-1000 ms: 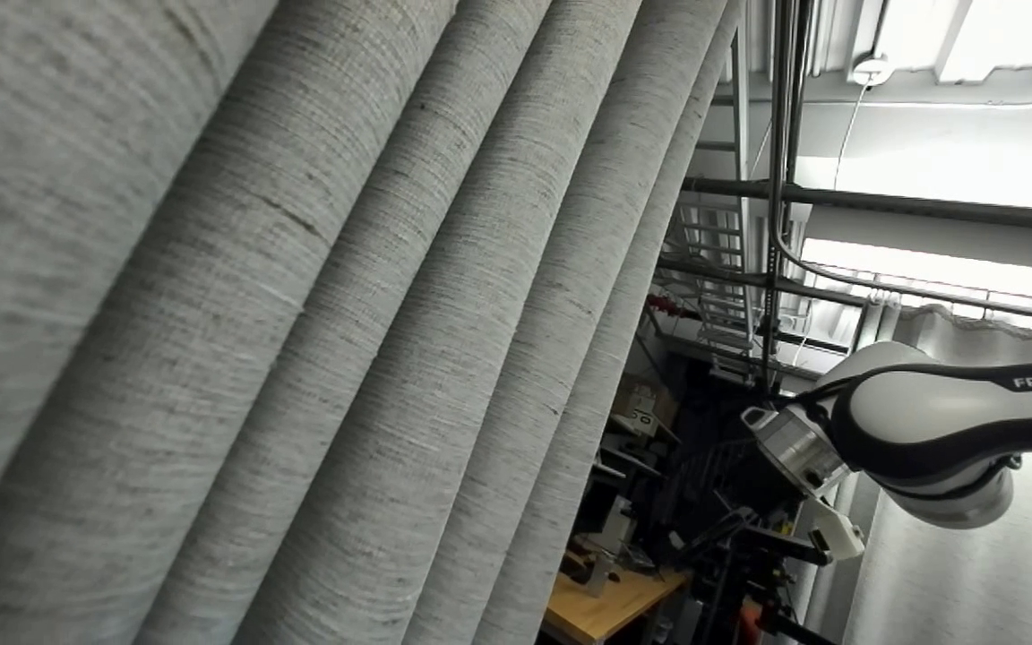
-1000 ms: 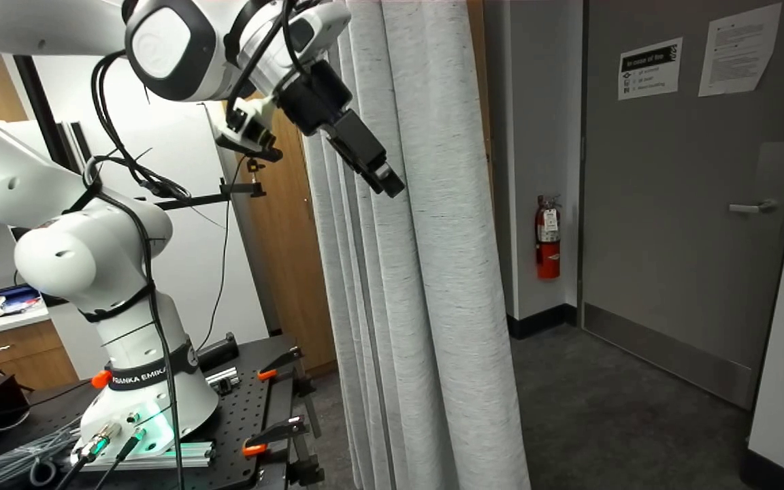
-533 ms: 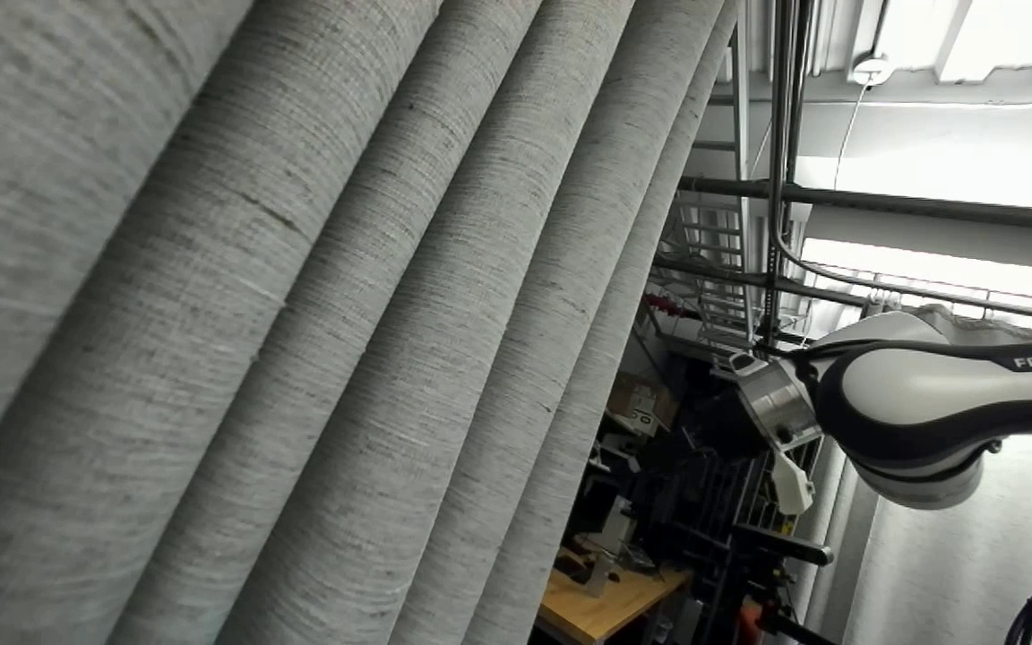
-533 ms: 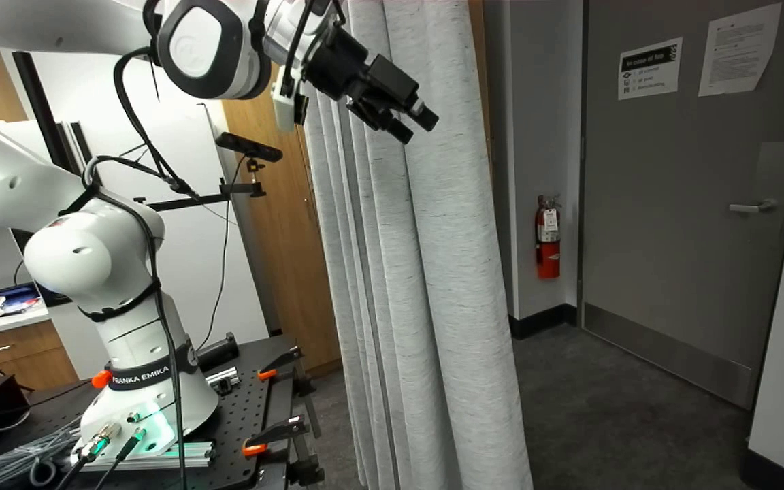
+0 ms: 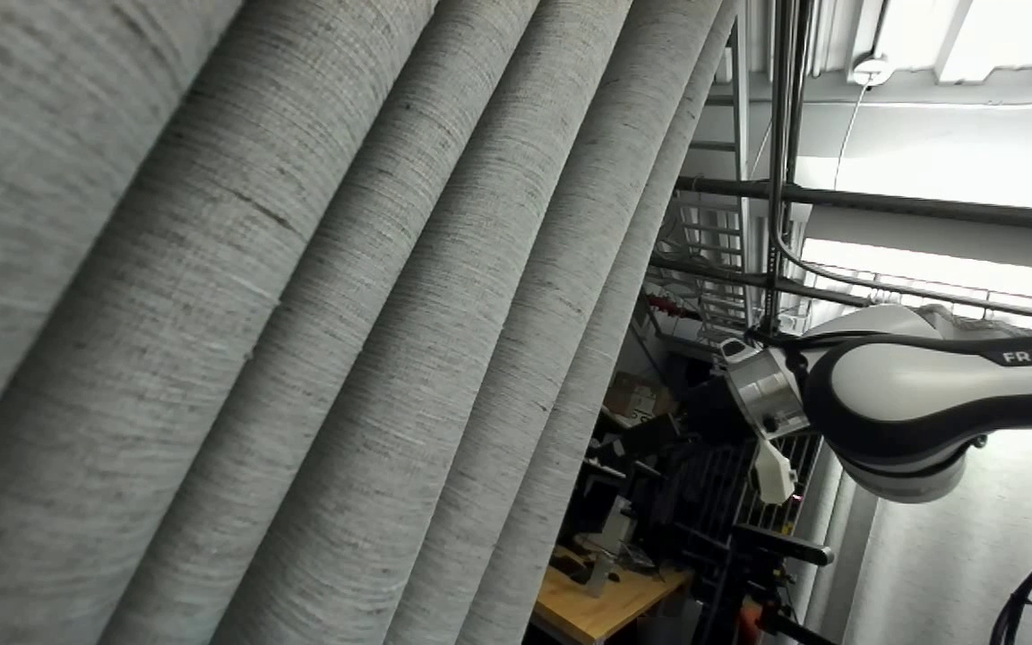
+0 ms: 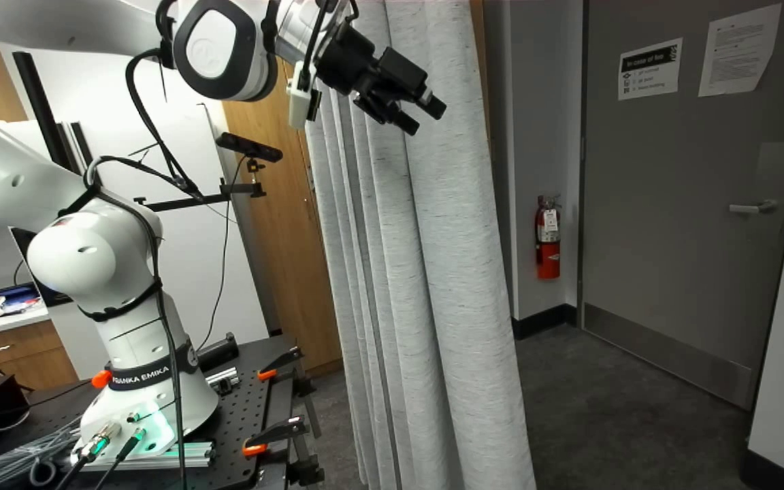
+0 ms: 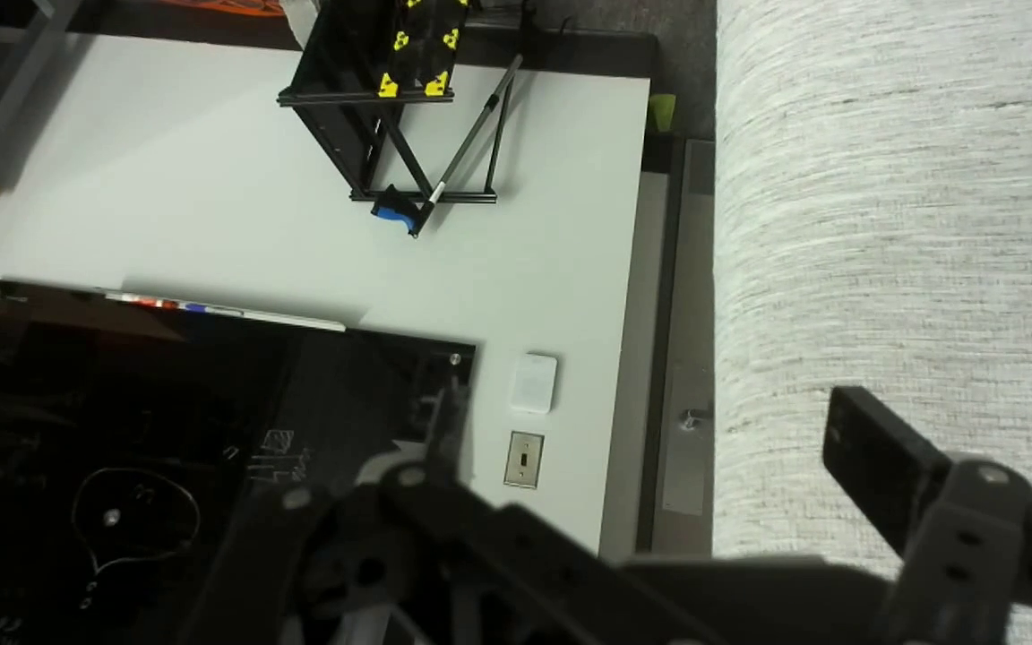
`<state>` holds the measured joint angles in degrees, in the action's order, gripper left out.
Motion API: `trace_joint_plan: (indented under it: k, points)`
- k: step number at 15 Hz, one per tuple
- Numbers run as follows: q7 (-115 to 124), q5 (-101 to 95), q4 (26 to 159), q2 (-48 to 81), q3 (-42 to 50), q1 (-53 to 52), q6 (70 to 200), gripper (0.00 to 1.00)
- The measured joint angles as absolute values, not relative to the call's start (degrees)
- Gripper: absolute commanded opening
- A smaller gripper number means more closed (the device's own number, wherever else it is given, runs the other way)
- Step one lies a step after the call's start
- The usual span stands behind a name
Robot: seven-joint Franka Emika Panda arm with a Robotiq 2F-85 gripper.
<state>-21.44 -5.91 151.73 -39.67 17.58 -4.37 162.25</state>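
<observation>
- My gripper (image 6: 422, 117) stands with its jaws spread wide and nothing clasped; in an exterior view it slants downward in front of the grey curtain (image 6: 463, 286).
- The curtain is nearest, hanging in long folds. In the wrist view its edge runs between the two fingers (image 7: 874, 457), one of them overlapping the cloth; whether they touch, I can't tell.
- To work well this close, I'd use small, slow moves, check depth across all views, and line the fingers up across a fold; I expect soft cloth to swing off a push.
- The curtain itself blocks my sight most: it fills much of an exterior view, where the dark gripper is hard to pick out against a dark background.
- Cables (image 6: 184, 182) loop under my arm (image 6: 72, 255), worth minding on any turn; what looks like a black camera bar (image 6: 249, 147) shows just beyond them.
- Farther off, a red fire extinguisher (image 6: 548, 252) and a grey door (image 6: 671, 238); in the wrist view, a white wall (image 7: 211, 206) with a black board (image 7: 149, 394) and a light switch (image 7: 524, 460).
</observation>
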Motion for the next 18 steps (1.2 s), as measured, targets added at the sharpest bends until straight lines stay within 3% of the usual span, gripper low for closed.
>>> trace_joint_plan:
  k: [10,18]
  points:
    - [-21.54,-5.05,147.92,-39.66,18.52,-8.09,166.58,1.0]
    - [-32.5,2.24,140.68,-39.65,32.46,-30.18,166.49,1.0]
